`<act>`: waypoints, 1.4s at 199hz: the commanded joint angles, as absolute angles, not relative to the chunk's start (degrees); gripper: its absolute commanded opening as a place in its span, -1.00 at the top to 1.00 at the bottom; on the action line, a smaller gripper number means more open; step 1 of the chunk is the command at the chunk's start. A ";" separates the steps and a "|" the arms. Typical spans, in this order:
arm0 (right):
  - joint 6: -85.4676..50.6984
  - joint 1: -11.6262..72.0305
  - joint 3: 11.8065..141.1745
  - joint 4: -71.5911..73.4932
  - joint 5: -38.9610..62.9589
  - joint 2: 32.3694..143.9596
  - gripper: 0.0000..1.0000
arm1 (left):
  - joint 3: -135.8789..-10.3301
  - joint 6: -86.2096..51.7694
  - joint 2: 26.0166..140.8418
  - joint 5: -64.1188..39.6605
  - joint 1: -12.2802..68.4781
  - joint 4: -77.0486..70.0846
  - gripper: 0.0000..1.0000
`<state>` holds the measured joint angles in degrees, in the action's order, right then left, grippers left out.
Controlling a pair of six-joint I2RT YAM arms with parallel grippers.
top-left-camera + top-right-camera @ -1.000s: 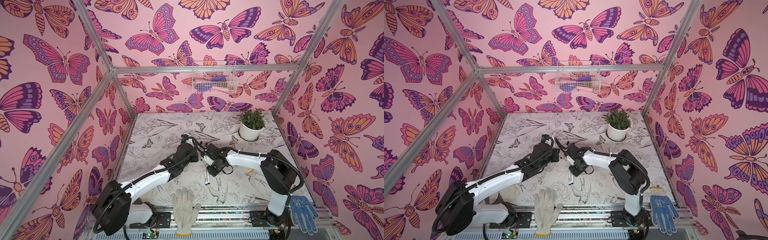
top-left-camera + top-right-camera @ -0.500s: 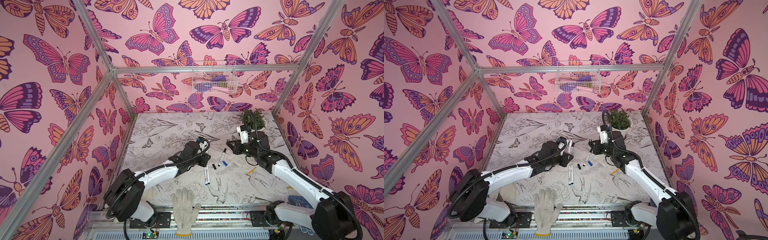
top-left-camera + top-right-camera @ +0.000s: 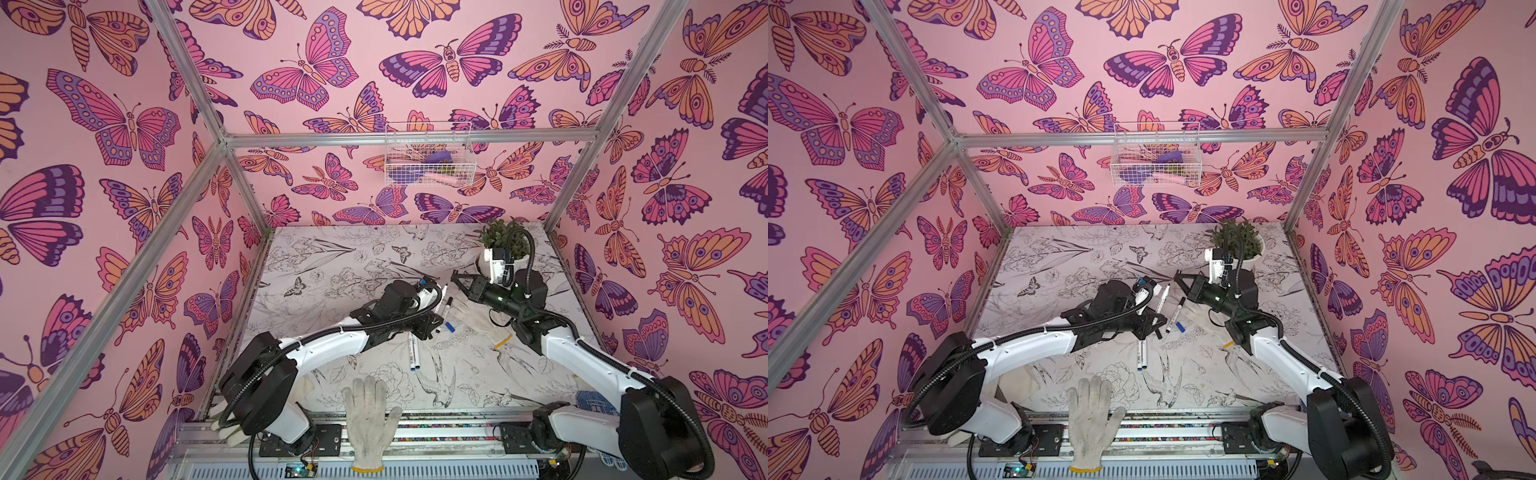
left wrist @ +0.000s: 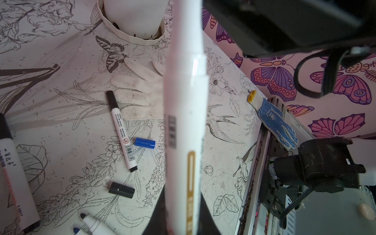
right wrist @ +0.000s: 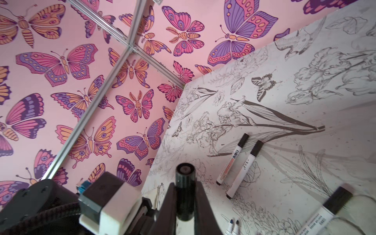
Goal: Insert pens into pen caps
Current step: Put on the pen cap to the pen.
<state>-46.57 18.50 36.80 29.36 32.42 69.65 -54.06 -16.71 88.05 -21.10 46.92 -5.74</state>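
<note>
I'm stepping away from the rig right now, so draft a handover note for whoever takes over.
Left gripper: shut on a white-barrelled marker pen, tip out of view.
Right gripper: shut on a short black plastic cap, not yet on that pen.
On the table: two black-capped pens side by side, a third black-capped pen apart, a black-tipped bare pen beside a blue-tipped bare pen, a loose blue cap, a loose black cap.
Done: three pens capped.
Left: join the held pair, then cap the two bare pens; the blue cap probably suits the blue tip.
</note>
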 commanded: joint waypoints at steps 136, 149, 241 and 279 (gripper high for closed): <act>-42.19 18.34 37.84 26.43 39.00 68.17 1.00 | -55.72 -15.21 89.19 -21.62 47.29 -4.39 1.00; -42.27 18.34 38.09 26.54 39.71 68.59 1.00 | -55.72 -15.29 89.20 -21.40 47.29 -4.35 1.00; -41.97 18.44 38.72 26.26 41.05 68.39 1.00 | -60.05 -17.33 92.36 -22.13 46.68 -8.99 1.00; -41.40 18.34 38.85 25.15 40.54 67.17 1.00 | -61.44 -20.48 93.56 -24.49 45.41 -13.21 1.00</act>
